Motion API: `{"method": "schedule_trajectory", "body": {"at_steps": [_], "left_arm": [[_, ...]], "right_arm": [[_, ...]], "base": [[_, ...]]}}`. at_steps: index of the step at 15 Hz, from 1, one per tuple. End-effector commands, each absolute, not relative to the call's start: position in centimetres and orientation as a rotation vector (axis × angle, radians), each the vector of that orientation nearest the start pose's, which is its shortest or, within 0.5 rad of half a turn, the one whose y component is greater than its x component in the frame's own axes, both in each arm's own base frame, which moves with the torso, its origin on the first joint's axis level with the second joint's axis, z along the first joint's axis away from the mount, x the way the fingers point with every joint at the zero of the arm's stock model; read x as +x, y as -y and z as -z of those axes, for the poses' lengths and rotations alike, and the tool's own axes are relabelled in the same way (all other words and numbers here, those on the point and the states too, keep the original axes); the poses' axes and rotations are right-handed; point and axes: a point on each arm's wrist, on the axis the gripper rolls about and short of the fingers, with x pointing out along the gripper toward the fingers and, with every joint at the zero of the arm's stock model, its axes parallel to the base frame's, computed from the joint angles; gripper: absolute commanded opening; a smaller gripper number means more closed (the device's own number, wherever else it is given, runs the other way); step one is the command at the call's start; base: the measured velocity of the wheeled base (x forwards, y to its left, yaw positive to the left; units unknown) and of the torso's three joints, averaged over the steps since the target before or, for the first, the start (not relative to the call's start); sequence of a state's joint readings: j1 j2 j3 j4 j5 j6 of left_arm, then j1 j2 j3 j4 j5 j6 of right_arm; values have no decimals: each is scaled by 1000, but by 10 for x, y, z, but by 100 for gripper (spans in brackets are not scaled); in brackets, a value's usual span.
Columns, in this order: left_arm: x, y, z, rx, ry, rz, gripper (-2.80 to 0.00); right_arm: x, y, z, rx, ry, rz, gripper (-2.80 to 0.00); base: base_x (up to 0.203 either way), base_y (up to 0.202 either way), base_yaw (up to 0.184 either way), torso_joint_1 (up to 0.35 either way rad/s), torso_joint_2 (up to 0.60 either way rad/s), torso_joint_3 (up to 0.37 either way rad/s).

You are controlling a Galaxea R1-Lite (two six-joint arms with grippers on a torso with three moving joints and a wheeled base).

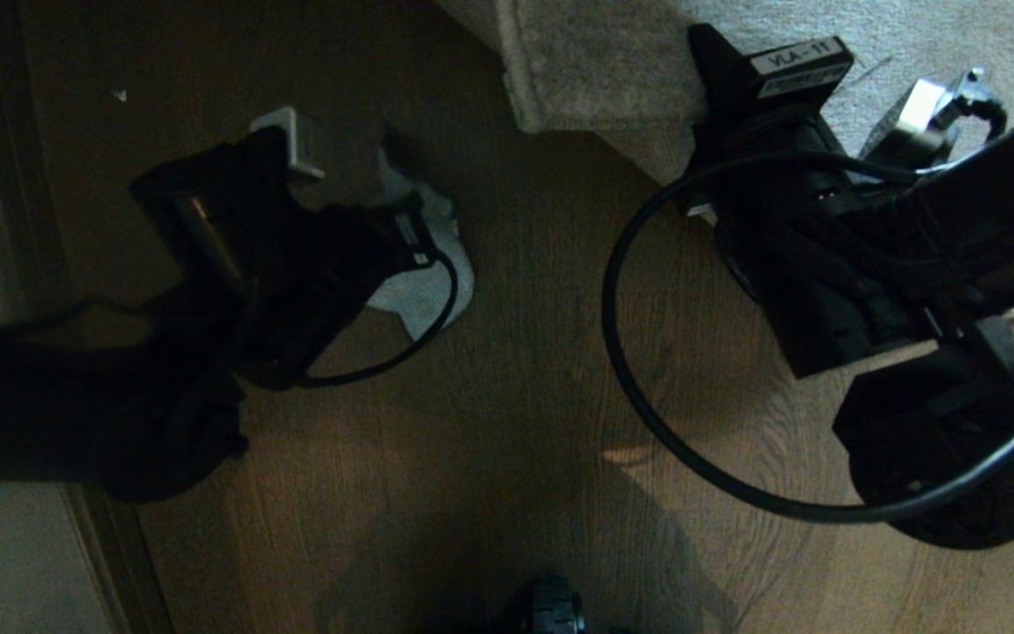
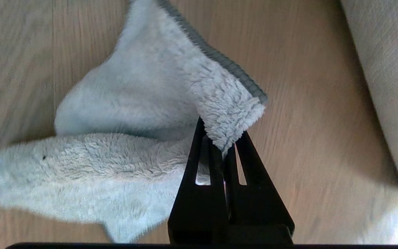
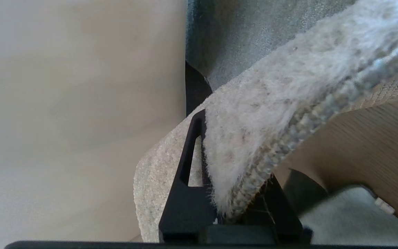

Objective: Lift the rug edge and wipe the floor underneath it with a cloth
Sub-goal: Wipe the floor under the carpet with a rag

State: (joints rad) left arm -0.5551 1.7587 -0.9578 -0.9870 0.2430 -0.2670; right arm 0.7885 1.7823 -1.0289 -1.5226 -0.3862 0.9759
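Right gripper (image 3: 235, 211) fingers clench the lifted rug edge (image 3: 254, 138); left gripper (image 2: 219, 145) pinches the cloth (image 2: 123, 138), which next needs sweeping across the exposed floor (image 1: 542, 291).

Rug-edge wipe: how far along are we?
Done: the right gripper is shut on the rug edge and holds it up off the floor. In hand: the left gripper is shut on the cloth, which trails on bare planks beside the rug in the head view. Left: the cloth is not yet under the raised corner, so that patch seems unwiped.
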Motion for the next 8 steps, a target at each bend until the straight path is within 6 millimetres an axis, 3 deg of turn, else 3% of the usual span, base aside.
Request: {"method": "schedule_trajectory", "body": {"at_steps": [1, 8], "left_arm": [[295, 177, -244, -354, 154, 332, -280], [311, 176, -268, -412, 254, 268, -280]], "right_arm": [[226, -215, -302, 1381, 457, -706, -280], [224, -214, -302, 1382, 458, -707, -280]], "base": [[0, 0, 0, 0, 0, 0], [0, 0, 0, 0, 0, 0]]}}
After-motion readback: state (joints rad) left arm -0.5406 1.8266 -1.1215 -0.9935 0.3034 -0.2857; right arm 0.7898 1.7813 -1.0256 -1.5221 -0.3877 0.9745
